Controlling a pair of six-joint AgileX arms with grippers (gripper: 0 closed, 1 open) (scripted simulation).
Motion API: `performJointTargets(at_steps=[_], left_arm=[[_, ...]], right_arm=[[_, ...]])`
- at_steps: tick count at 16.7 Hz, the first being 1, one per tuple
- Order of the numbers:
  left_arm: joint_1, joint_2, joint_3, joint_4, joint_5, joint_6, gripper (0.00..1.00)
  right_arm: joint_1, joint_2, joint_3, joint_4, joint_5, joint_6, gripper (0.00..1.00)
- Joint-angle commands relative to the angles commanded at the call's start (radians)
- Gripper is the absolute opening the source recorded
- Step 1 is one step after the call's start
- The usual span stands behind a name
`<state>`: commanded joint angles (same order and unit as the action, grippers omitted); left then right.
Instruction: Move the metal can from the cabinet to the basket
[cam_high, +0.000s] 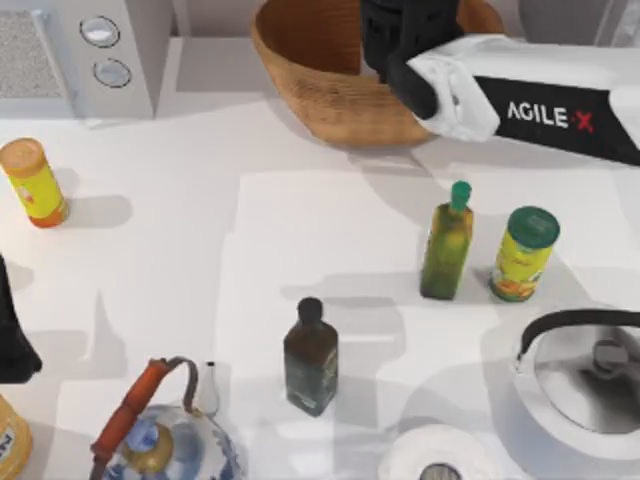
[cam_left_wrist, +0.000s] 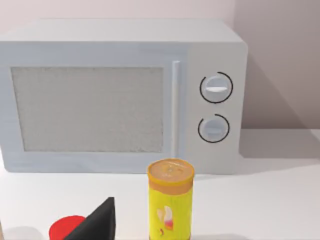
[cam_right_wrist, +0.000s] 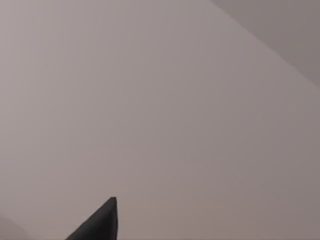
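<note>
The tan wicker basket (cam_high: 320, 80) stands at the back middle of the table. My right arm reaches in from the right, and its black gripper (cam_high: 390, 40) hangs over the basket's right half. The right wrist view looks at a bare pale wall. The metal can is out of view. A strip of the grey cabinet (cam_high: 560, 18) shows at the back right edge, behind the right arm. My left gripper (cam_high: 15, 335) is parked at the table's left edge.
A white microwave (cam_high: 80, 50) (cam_left_wrist: 125, 95) fills the back left, with an orange-lidded yellow can (cam_high: 33, 183) (cam_left_wrist: 170, 200) before it. A green bottle (cam_high: 447, 245), a green-lidded can (cam_high: 523, 255), a dark bottle (cam_high: 310, 360), a painted teapot (cam_high: 165, 440) and a kettle (cam_high: 585, 380) crowd the front.
</note>
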<state>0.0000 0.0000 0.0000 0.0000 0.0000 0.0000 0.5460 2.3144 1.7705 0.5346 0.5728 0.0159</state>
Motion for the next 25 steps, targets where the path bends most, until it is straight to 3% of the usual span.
performJointTargets(at_steps=[17,25], left_arm=[[0.0,0.0,0.0,0.0,0.0,0.0,1.0],[0.0,0.0,0.0,0.0,0.0,0.0,1.0]], right_arm=[[-0.006,-0.029,-0.022,-0.005,-0.006,0.0,1.0],[-0.122,-0.504,-0.392,-0.116,-0.126,-0.004,1.0]])
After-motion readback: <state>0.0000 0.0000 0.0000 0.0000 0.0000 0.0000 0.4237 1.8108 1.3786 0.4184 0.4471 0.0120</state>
